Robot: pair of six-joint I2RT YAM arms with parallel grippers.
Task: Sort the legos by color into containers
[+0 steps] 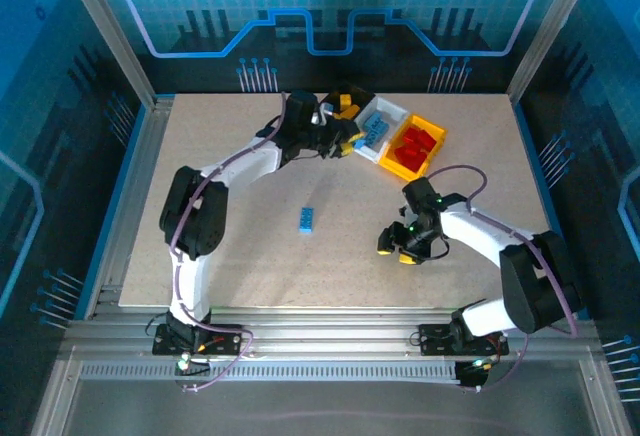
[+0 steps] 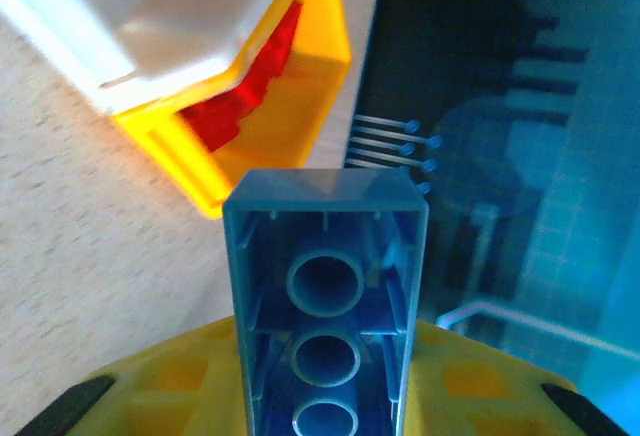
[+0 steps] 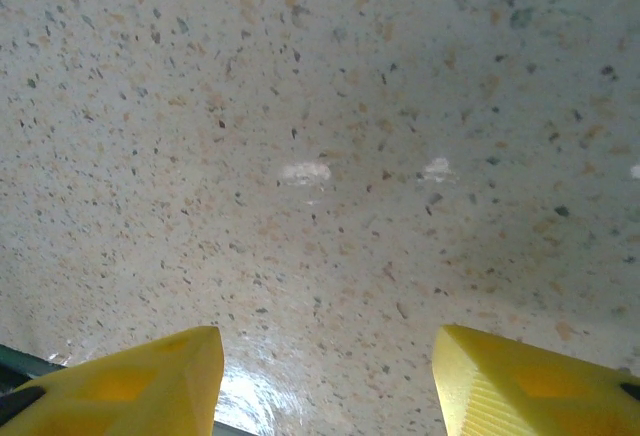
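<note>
**brickfan:** so where's the lego right now?

**me:** A blue brick (image 2: 325,296) is pinched in my left hand (image 1: 343,142). Its hollow underside, round tubes and all, faces the wrist cam, and there's a yellow finger (image 2: 170,391) on either side of it. That hand is up at the far end of the bench (image 1: 480,156), right by the row of bins. Just past the brick's tip are a corner of the white bin (image 2: 150,16) and the yellow bin (image 2: 300,76), which look pushed up against each other. The red bricks (image 2: 240,106) are piled in the yellow one.

**brickfan:** and everything else?

**me:** From overhead, the black bin (image 1: 365,96) holds the yellow-orange bricks (image 1: 346,106), and the white one has a few blue ones. A loose blue brick (image 1: 307,218) lies alone mid-bench, well apart from the bins. My right hand (image 3: 325,366) is partly open with nothing between its fingers. It hangs low over bare speckled bench, to the right of that loose brick and nearer the arm bases.
</note>
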